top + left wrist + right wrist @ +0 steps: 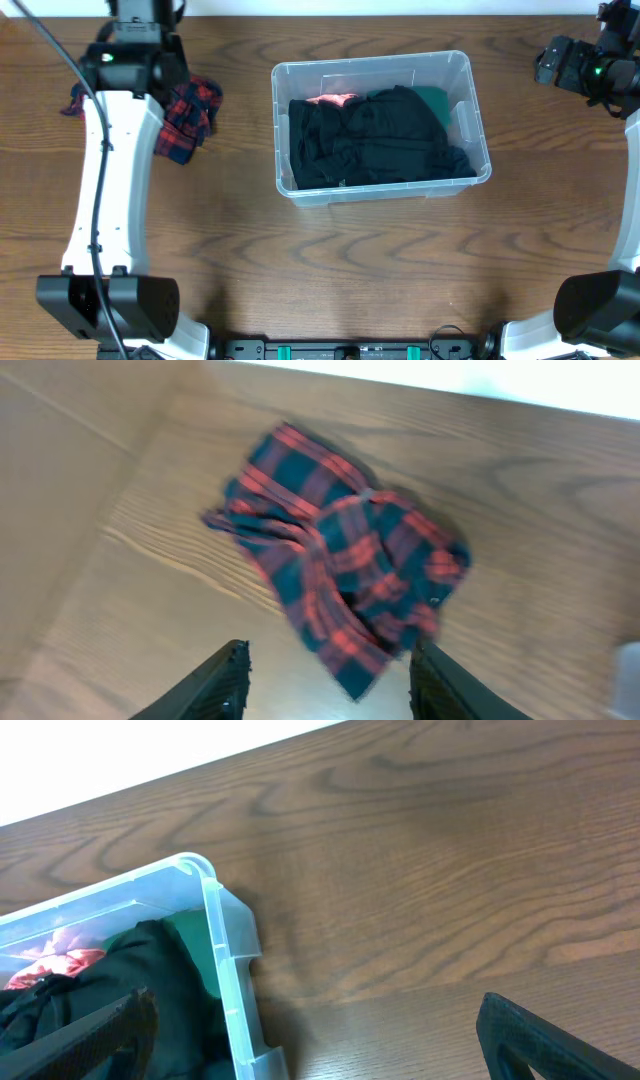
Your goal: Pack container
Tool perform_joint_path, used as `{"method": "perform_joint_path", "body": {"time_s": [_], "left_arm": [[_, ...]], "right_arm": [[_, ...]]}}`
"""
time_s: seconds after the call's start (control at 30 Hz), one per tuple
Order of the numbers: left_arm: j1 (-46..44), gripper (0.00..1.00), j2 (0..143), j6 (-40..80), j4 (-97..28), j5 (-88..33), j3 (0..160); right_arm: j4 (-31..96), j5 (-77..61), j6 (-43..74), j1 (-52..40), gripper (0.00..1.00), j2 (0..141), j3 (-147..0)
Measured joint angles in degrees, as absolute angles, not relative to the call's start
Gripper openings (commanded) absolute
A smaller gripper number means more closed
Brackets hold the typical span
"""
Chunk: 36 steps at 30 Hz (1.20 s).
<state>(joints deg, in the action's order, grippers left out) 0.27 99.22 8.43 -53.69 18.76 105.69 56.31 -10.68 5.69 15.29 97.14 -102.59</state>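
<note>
Container (380, 191) apart from both jaws

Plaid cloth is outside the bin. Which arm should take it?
Left. The left gripper hangs open directly over the plaid cloth, its near edge well below the jaws. The right gripper, also open, is beyond the container, over bare table.

We see clear plastic rectangular container (380, 190) heaped w/ black cloth (370, 140), little room inside; red-navy plaid cloth (190, 115) to left; bare wood table (245, 130) btwn.
</note>
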Motion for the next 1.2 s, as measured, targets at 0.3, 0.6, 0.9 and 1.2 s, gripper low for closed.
{"method": "perform_joint_path", "body": {"time_s": [0.3, 0.6, 0.9, 1.2], "left_arm": [[15.0, 0.55, 102.4, 16.9, -53.6, -2.4, 105.3], [24.6, 0.54, 110.7, 20.7, -48.9, -21.5, 102.9], [33.1, 0.55, 119.6, 22.2, -38.4, -34.1, 97.5], [38.1, 0.55, 122.7, 25.8, -22.8, -41.2, 86.6]], "right_arm": [[56.3, -10.7, 5.7, 15.3, 0.99, 97.1, -102.6], [56.3, -10.7, 5.7, 15.3, 0.99, 97.1, -102.6], [56.3, -10.7, 5.7, 15.3, 0.99, 97.1, -102.6], [56.3, -10.7, 5.7, 15.3, 0.99, 97.1, -102.6]]}}
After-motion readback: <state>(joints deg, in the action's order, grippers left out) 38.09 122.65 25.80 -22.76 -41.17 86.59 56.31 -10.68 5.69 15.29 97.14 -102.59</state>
